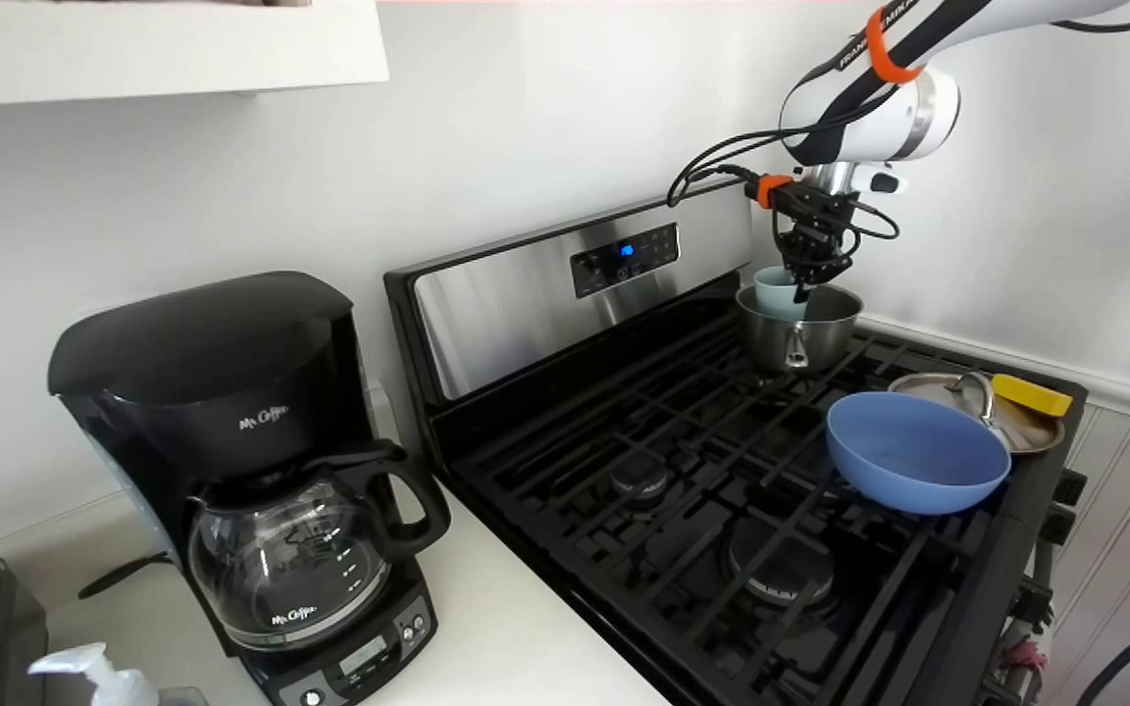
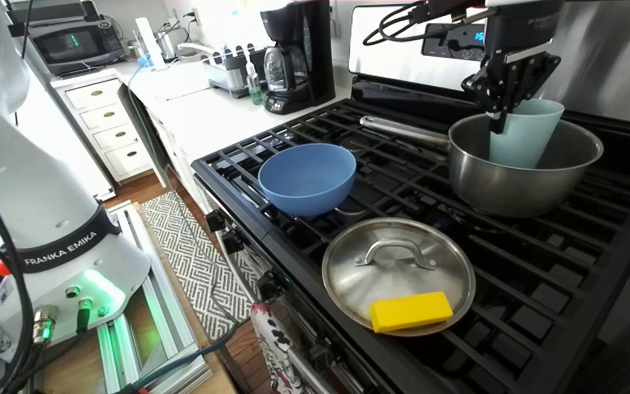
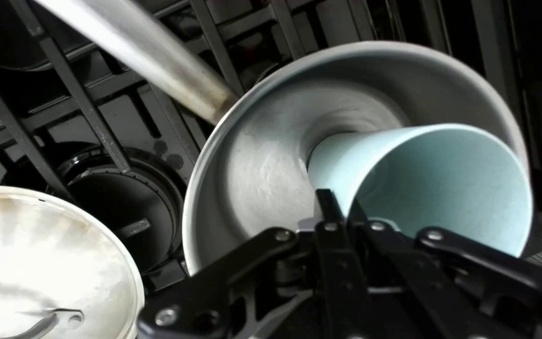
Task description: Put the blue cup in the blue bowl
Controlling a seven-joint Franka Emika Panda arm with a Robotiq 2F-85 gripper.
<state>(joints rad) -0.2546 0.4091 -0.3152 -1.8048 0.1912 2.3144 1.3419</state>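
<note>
Pale teal and plain, the blue cup point(image 2: 528, 134) is leaning inside the steel pot point(image 2: 506, 191). Its long axis is slanting, neither upright nor flat: in an exterior view its open mouth point(image 2: 539, 105) is showing above the pot's rim and tipping to picture right, while the lower end is pointing down and to picture left. In the wrist view the mouth is facing right and the closed end is pointing back toward the pot's middle. The gripper point(image 3: 341, 204) is pinching the cup's wall at the rim, one finger point(image 3: 326, 203) sitting outside and its mate inside the mouth. Well apart, the blue bowl point(image 2: 309, 169) is resting on the stove grates point(image 2: 503, 253), opening upward, just beside the lid point(image 2: 402, 282).
</note>
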